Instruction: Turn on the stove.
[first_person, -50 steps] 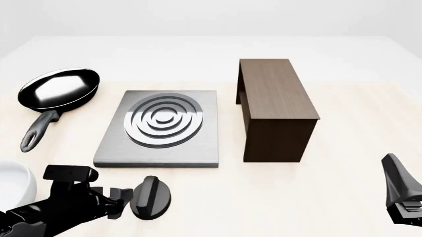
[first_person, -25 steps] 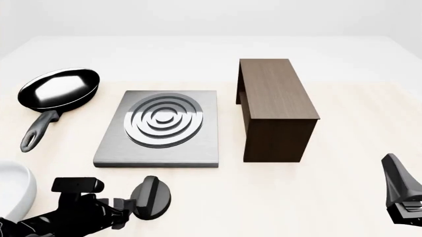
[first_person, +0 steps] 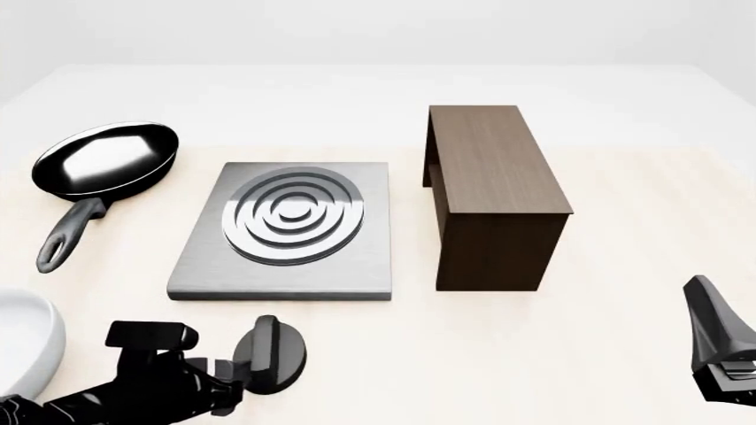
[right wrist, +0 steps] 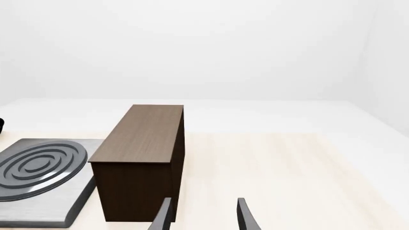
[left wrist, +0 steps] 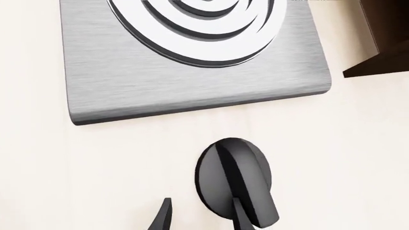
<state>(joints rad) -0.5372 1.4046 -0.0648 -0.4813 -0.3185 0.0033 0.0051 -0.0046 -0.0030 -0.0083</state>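
While we look down from the front, we see the stove (first_person: 283, 232) lying flat near the middle of the table (first_person: 614, 354), with its silver rings facing up. It is a bit longer front to back than side to side. Its small black knob (first_person: 269, 354) sits on the table just in front of the stove's near edge, apart from it. The ridge on the knob runs almost front to back, tipped a little to one side.

On the left of the stove sits a black pan (first_person: 104, 159), close but not touching. On the right stands a brown wooden stand (first_person: 494, 190), with a thin strip of table between. A white bowl (first_person: 24, 345) peeks in at the left edge. We see lots of bare table on the right and at the back.

Our left gripper (left wrist: 201, 218) reaches in low from the left. Its fingers are spread, and one finger tip lies over the knob's ridge, but nothing is pinched. Our right gripper (right wrist: 201, 215) rests at the near right, well away, fingers spread and holding nothing.
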